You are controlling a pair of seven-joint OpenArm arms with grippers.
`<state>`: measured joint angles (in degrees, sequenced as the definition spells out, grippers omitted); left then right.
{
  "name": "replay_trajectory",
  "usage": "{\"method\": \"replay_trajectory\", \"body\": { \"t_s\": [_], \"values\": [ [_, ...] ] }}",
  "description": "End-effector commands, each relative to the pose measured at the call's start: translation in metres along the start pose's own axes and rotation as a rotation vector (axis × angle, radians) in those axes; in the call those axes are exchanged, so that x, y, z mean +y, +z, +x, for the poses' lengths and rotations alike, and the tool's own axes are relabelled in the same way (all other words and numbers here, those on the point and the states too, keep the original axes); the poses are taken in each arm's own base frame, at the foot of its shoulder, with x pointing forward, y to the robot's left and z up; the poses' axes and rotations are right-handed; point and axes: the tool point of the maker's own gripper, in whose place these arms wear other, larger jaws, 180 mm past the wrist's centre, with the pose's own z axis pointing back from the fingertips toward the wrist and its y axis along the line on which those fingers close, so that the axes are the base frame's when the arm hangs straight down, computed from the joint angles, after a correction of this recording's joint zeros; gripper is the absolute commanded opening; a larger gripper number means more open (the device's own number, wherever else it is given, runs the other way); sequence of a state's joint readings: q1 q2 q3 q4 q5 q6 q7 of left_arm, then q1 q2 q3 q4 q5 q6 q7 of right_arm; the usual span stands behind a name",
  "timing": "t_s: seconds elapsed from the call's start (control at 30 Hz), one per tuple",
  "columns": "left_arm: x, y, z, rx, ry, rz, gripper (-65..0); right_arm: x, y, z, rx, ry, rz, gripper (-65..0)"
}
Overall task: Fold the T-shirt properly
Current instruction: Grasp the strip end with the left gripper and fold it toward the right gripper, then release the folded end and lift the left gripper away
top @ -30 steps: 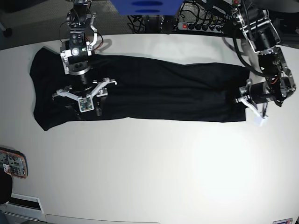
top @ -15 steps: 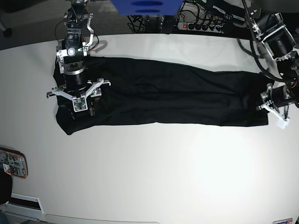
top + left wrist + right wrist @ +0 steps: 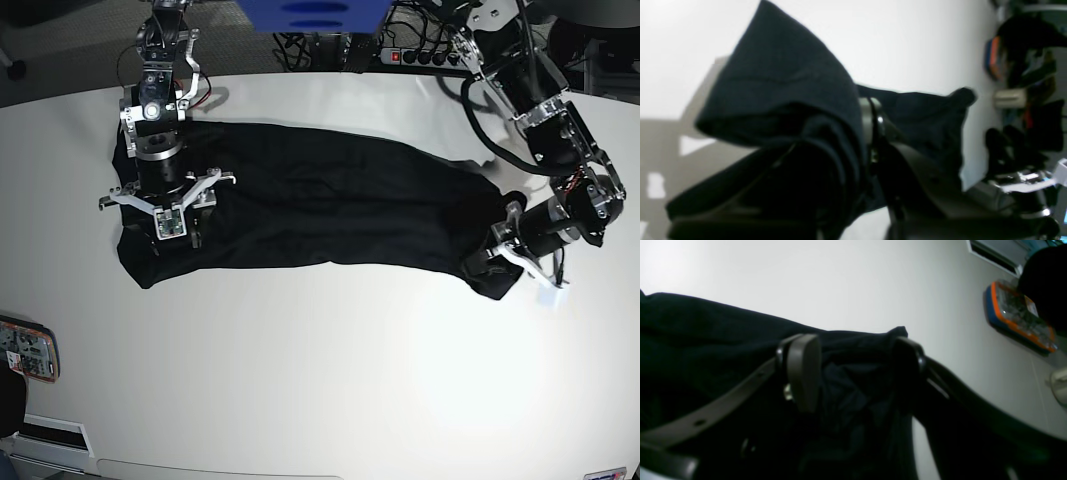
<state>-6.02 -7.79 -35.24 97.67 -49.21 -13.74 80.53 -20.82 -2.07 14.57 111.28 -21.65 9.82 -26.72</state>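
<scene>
Base view is showing the near edge of the white worktop (image 3: 330, 380) at the bottom of the frame, with an orange-and-blue rimmed object (image 3: 25, 350) sitting at the lower left edge. Farther in, across the middle of the frame, the T-shirt (image 3: 320, 210) is lying as one long black band stretching from left to right. Its right end is bunching up into a small raised heap where the left gripper (image 3: 500, 255) is meeting it, at the right of the frame. The left wrist view is showing dark fabric draping thickly over that gripper, with a peak of cloth standing up off the white surface; its jaws are pressed together on the T-shirt. At the left of the base frame, the right gripper (image 3: 170, 225) is held up over the cloth near its left end. The right wrist view is showing its two fingers (image 3: 803, 370) standing apart with rumpled black fabric lying below them; they are not pinching it. Farthest back, at the top edge, a blue object (image 3: 310, 12) and a power strip (image 3: 430, 57) with cables are sitting beyond the worktop.
</scene>
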Motion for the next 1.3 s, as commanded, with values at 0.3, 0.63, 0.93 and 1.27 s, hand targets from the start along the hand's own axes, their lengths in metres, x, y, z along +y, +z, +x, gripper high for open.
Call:
{"method": "replay_trajectory", "body": {
  "t_s": [0.3,0.63,0.93,1.27],
  "values": [
    [-0.085,-0.047,-0.033,0.113,-0.081,-0.201,-65.0,-0.004,0.001,0.015,-0.055,0.002,-0.013,-32.1],
    [-0.100,-0.070,-0.083,0.251,-0.053,-0.232,-65.0,-0.004,0.001,0.015,-0.055,0.002,-0.013,-32.1],
    [-0.106,-0.071,-0.084,0.255,-0.060,-0.253,-57.3,-0.002,0.001,0.016,-0.056,0.002,-0.008,-32.1],
    [-0.166,-0.064,-0.099,0.326,-0.060,-0.556,-17.7,-0.002,0.001,0.016,-0.056,0.002,-0.008,-32.1]
  ]
}}
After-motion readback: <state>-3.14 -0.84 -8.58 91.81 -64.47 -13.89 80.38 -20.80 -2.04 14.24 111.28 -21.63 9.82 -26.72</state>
